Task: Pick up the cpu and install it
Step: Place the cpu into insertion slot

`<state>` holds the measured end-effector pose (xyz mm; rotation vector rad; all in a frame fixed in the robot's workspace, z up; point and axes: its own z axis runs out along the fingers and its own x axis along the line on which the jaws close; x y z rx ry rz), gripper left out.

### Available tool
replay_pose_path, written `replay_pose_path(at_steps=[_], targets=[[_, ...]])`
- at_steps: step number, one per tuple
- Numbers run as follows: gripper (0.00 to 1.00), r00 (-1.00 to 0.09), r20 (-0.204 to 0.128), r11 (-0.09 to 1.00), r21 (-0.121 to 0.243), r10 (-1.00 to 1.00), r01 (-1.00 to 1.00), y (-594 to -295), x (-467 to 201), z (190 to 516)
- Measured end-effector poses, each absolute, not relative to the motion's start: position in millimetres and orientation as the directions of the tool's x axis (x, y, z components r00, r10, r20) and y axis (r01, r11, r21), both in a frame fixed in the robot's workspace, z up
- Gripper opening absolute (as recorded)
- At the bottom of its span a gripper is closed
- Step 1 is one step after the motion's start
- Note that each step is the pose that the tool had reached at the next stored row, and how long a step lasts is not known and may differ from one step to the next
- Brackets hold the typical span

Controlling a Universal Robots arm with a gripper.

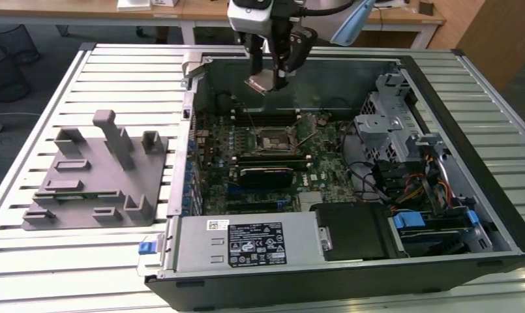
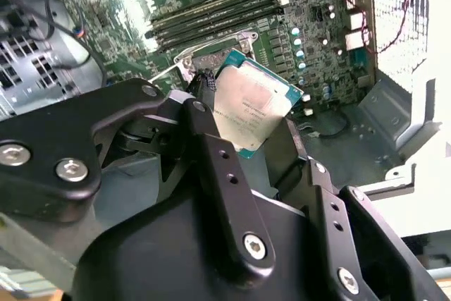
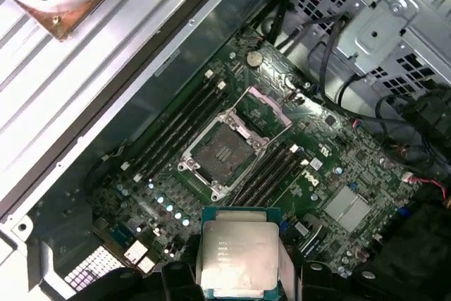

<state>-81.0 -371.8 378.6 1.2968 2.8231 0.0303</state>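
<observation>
Cpu point(image 1: 264, 83) clamped between the fingers of the gripper point(image 1: 269, 78), held over the open computer case point(image 1: 332, 287).
Grey print is seen on the cpu's silver lid in both wrist views, too small to be read. The chip is held clear above the motherboard point(image 3: 338, 167) and its open socket point(image 3: 224, 149). A white printed label point(image 1: 254, 242) is seen on the power supply point(image 1: 192, 244).

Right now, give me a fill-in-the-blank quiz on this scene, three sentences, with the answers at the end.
1. The gripper is shut on the ____.
2. The socket is ____, with no chip in it.
3. The grey fixture stands on the exterior view's ____ of the case.
Missing words: cpu; empty; left.
</observation>
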Motion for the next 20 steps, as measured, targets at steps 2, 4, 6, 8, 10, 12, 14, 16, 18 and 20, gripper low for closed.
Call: replay_pose_path(at_steps=[2, 4, 6, 8, 10, 12, 14, 16, 18, 20], targets=[[0.52, -0.625, -0.023, 0.625, 0.032, 0.781, 0.78, -371.8, -81.0, 378.0], [0.52, -0.599, -0.023, 0.6, 0.032, 0.8, 0.8, -371.7, -81.0, 377.5], [0.52, -0.573, -0.023, 0.574, 0.032, 0.819, 0.818, -371.6, -81.0, 377.0], [0.52, -0.547, -0.023, 0.548, 0.032, 0.837, 0.836, -371.6, -81.0, 376.5], [0.52, -0.519, -0.023, 0.52, 0.032, 0.854, 0.854, -371.5, -81.0, 376.0], [0.52, -0.492, -0.023, 0.492, 0.032, 0.87, 0.87, -371.4, -81.0, 375.5], [0.52, -0.463, -0.023, 0.464, 0.032, 0.886, 0.885, -371.4, -81.0, 374.9], [0.52, -0.433, -0.023, 0.434, 0.032, 0.901, 0.9, -371.3, -81.0, 374.3], [0.52, -0.404, -0.023, 0.404, 0.032, 0.915, 0.914, -371.3, -81.0, 373.7], [0.52, -0.374, -0.023, 0.374, 0.032, 0.927, 0.927, -371.2, -81.0, 373.0]])
